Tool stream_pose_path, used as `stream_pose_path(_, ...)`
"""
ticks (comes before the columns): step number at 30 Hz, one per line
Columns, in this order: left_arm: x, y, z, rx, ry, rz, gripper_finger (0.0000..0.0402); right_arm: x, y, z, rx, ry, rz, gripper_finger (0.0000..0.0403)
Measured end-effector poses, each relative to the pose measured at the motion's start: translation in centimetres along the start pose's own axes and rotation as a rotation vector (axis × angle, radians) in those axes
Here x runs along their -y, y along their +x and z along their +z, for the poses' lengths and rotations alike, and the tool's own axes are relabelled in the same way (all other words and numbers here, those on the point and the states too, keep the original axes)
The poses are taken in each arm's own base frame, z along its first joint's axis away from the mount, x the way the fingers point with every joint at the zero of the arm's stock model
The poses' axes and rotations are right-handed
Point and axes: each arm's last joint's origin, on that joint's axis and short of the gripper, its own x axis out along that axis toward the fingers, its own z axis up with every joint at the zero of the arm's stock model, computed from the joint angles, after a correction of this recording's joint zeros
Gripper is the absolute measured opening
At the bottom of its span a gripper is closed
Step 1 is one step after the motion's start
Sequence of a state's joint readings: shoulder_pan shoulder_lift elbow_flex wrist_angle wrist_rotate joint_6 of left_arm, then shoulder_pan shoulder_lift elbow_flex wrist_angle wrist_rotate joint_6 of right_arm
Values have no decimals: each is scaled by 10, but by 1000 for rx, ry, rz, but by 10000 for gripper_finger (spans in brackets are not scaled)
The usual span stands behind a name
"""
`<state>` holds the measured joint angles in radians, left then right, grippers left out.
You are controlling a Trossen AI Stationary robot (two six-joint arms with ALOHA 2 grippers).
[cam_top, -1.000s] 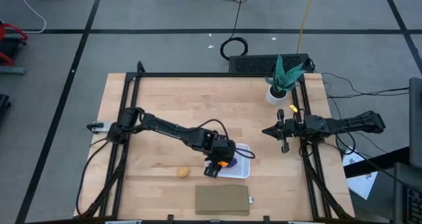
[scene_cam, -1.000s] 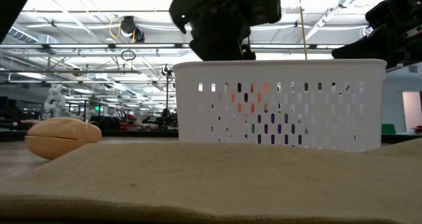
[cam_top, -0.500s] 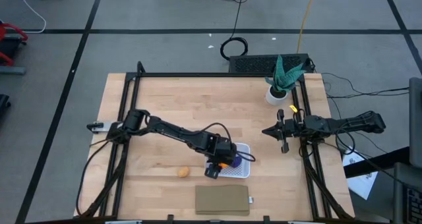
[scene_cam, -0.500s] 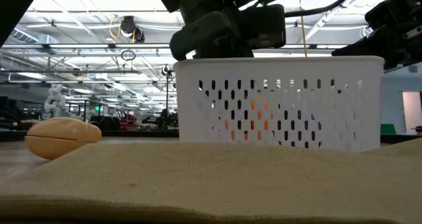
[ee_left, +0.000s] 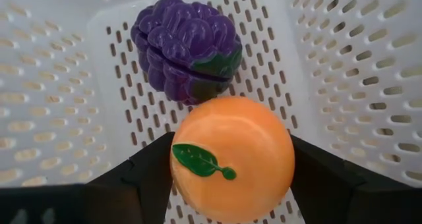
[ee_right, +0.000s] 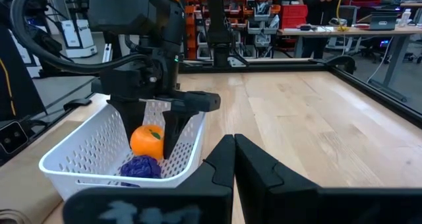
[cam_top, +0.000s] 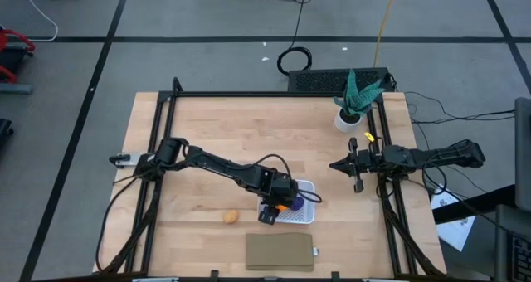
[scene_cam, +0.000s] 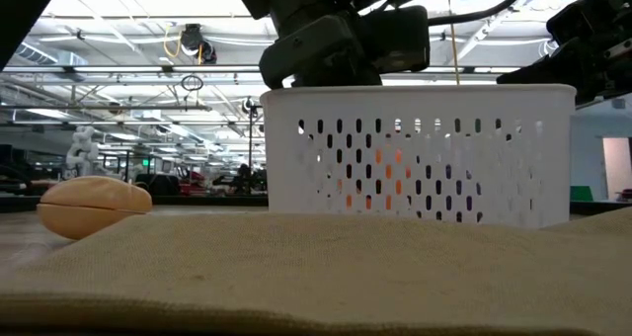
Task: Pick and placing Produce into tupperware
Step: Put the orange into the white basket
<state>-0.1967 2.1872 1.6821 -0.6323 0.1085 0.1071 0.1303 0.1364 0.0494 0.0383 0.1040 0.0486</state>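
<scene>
- The tupperware (cam_top: 297, 204) sits on the table's near half, just far of the flat brown rectangle (cam_top: 280, 251).
- The left gripper (ee_left: 231, 184) reaches down into it, clenched on the round orange piece (ee_left: 231, 159), whose leaf faces the wrist camera.
- The right gripper (ee_right: 234, 159) waits at the table's right edge, fingers pressed together.
- The purple piece (ee_left: 186, 48) lies on the container's bottom, touching the orange.
- The tan oval piece (cam_top: 230, 216) lies left of the container, long axis running left-right.

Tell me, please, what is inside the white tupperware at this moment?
The tupperware holds the purple piece on its perforated floor and the orange, gripped in the left claw just above it. The floor beneath both is bare. The tan piece lies outside.
</scene>
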Motion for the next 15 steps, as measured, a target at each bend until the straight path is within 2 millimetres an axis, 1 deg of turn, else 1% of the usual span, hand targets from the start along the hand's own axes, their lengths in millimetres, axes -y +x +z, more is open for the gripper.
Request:
stream_pose_path(10, 2, 0, 0, -7, 5, -1, 312, 0, 0, 0, 0, 4, 0, 0)
stream_pose_path(15, 4, -1, 0, -8, 18, -1, 321, 0, 0, 0, 0, 4, 0, 0)
